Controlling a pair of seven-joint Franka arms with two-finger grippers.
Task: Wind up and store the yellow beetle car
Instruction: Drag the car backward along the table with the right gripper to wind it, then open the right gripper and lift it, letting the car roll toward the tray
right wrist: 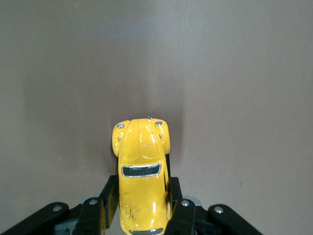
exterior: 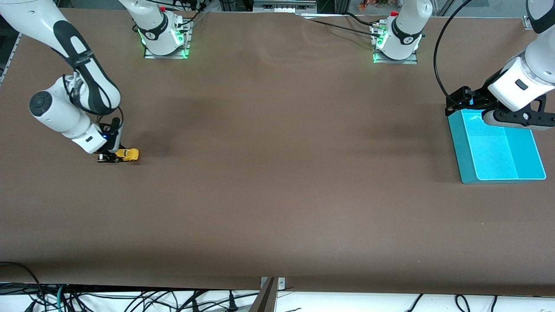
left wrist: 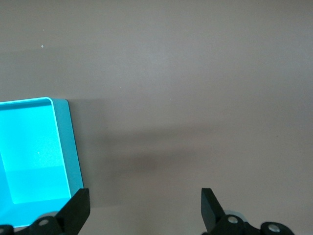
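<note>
Your right tool (right wrist: 144, 215) pinches the yellow beetle car (right wrist: 142, 171) by its sides: light, slick, likely to slip; left tool (left wrist: 144, 210) waits spread.

Car (exterior: 128, 154) on table (exterior: 277, 195) at right arm's end, between right gripper (exterior: 113, 157) fingers. Bin (exterior: 498, 149) at left arm's end, under left gripper (left wrist: 145, 208).

Yellow beetle car (right wrist: 142, 181) rear beyond frame edge
</note>
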